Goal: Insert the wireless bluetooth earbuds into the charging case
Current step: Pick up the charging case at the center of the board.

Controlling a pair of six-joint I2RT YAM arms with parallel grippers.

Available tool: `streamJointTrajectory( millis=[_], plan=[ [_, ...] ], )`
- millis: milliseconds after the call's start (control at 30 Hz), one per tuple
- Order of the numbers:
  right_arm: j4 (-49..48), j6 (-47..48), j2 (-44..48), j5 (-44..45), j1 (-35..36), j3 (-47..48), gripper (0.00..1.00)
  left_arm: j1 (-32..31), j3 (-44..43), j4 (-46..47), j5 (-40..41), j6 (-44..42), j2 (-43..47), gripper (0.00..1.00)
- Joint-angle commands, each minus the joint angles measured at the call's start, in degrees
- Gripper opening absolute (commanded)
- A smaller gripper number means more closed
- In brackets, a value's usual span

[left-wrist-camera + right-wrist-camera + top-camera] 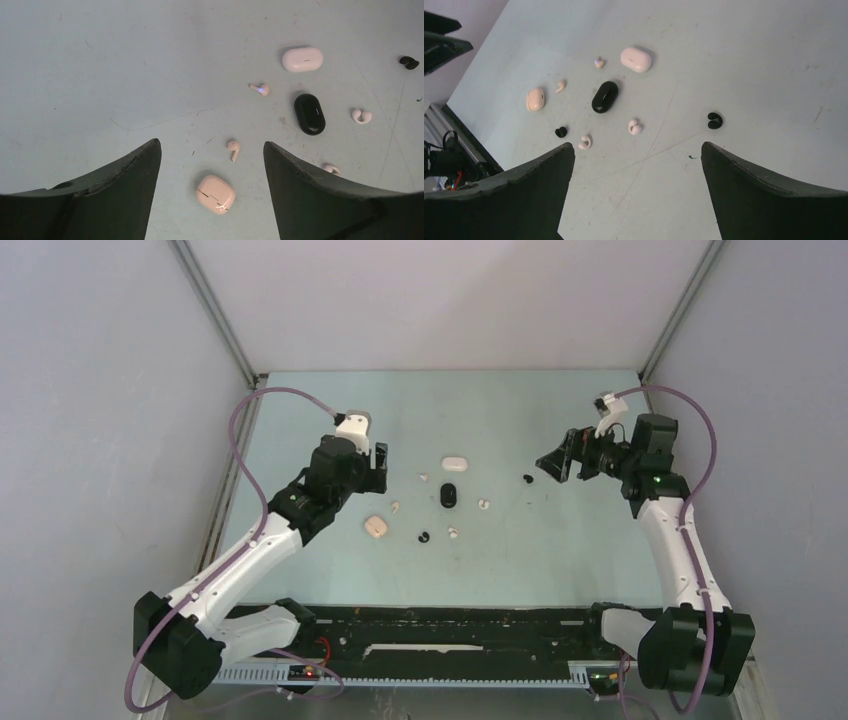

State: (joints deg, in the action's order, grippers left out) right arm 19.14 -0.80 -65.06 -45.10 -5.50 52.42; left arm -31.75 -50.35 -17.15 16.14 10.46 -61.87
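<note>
Earbuds [634, 127] tiny, rounded, loose | black case [604, 96] glossy pebble | left fingers [125, 190] spread | right fingers [764, 200] spread

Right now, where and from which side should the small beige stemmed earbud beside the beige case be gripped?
Probably from straight above, pinching the beige earbud across its rounded head. It lies flat on the table, stem roughly toward the beige case, with bare surface either side for the fingers of the open left gripper.
</note>
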Motion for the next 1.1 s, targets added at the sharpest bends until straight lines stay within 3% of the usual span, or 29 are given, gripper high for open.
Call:
streamJointTrajectory(
  millis=[0, 100, 200, 467, 600, 867, 1067],
  plan=[
    [-5.24, -5.49, 1.24, 0.63, -2.81, -0.03, 1.0, -0.24, -1.14, 1.6, -0.03, -0.01, 0.22, 0.81],
    [-4.04, 2.39, -0.48, -4.35, -4.32, -0.65, 1.0, -0.25, -1.74, 1.15, -0.84, 0.0, -0.09, 0.8],
    [-0.73, 11.86, -1.03, -3.63, -4.09, -0.66, 1.0, -0.24, -1.16, 1.51, -0.12, -0.01, -0.05, 0.8],
    [-0.07, 15.02, -0.79, -0.96, -0.73, -0.66, 0.96, -0.23, -1.77, 0.82, -2.78, 0.32, -3.59, 0.8],
    [-0.98, 14.3, -0.58, 3.1, 1.65, -0.66, 1.0, -0.33, -3.05, -0.41, -5.01, 2.3, -8.03, 0.8],
    [0.44, 17.29, 0.01, 2.97, 5.3, -0.34, 1.0, -1.04, -10.07, -6.33, -8.71, 5.92, -20.77, 0.76],
    [1.33, 18.27, 0.36, 2.4, 7.71, -0.13, 0.98, -1.18, -12.39, -6.01, -10.7, 8.94, -23.41, 0.74]
  ],
)
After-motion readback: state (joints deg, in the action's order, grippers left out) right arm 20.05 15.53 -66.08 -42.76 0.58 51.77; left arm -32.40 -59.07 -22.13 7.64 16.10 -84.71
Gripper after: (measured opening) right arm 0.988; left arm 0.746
